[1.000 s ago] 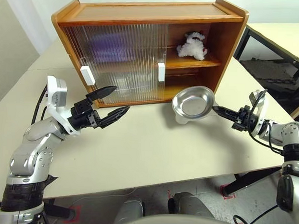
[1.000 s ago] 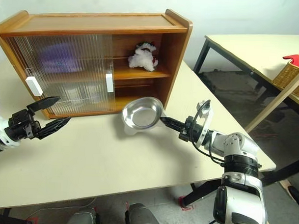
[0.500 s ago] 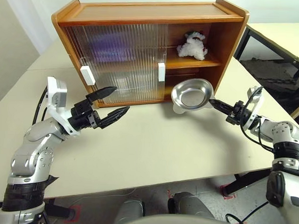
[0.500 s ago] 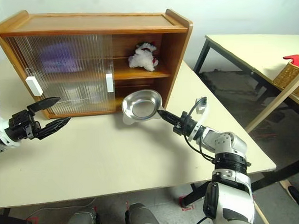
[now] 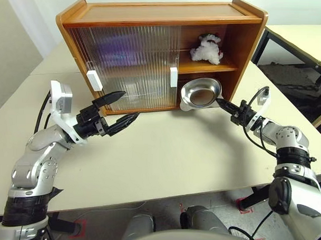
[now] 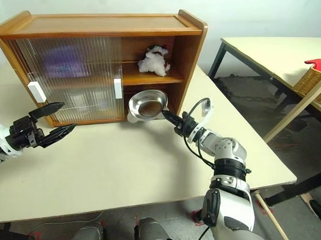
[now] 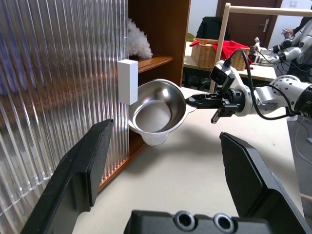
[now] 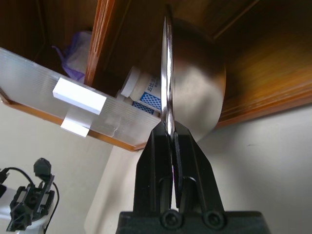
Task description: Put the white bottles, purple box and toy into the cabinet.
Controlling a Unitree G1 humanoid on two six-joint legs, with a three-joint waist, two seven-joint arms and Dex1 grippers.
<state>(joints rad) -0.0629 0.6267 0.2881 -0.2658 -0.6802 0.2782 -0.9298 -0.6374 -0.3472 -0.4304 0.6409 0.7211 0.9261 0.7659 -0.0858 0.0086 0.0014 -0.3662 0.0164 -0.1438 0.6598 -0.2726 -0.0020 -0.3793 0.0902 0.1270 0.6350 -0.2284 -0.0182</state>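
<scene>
Your right gripper (image 5: pixel 222 103) has its jaws pressed on the rim of the metal dish (image 5: pixel 201 93), which is lifted and tilted in front of the cabinet's (image 5: pixel 153 14) lower open compartment. The toy (image 5: pixel 206 49) sits on the upper shelf; 2 white bottles (image 8: pixel 144 89) and the purple box (image 8: pixel 73 54) are inside, behind the sliding door (image 5: pixel 131 63). Your left gripper (image 5: pixel 120 112) hangs with jaws spread and empty. I judge the task's things are nearly all stored. Next, guide the dish carefully past the shelf edge.
</scene>
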